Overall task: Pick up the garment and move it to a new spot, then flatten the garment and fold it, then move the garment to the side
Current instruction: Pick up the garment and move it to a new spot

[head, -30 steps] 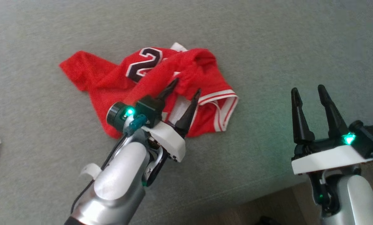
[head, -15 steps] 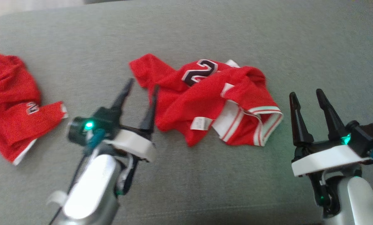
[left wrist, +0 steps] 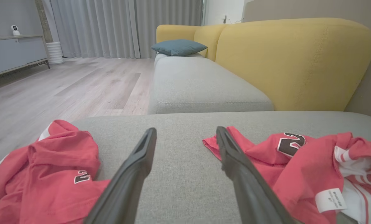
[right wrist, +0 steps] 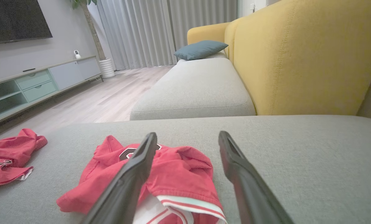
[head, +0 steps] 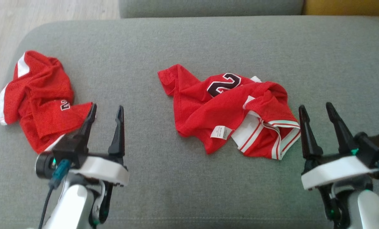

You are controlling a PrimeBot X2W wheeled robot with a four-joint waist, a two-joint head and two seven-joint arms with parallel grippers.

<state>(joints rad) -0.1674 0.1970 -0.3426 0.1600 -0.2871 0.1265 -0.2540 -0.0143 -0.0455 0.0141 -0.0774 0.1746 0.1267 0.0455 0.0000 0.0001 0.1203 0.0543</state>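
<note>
Pulling back toward the front edge of the grey cushion (head: pixel 189 41), the left gripper (head: pixel 107 106) leaves the crumpled red garment (head: pixel 205 111) lying near the cushion's middle, its jaws and those of the right gripper (head: pixel 314 106) spread and empty, so flattening likely comes next.

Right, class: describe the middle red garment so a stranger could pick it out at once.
Start at the grey cushion. Two red heaps lie on it; take the jersey near its middle, not the heap by its left edge. It alone shows a big dark 2, a white label and striped trim.
</note>
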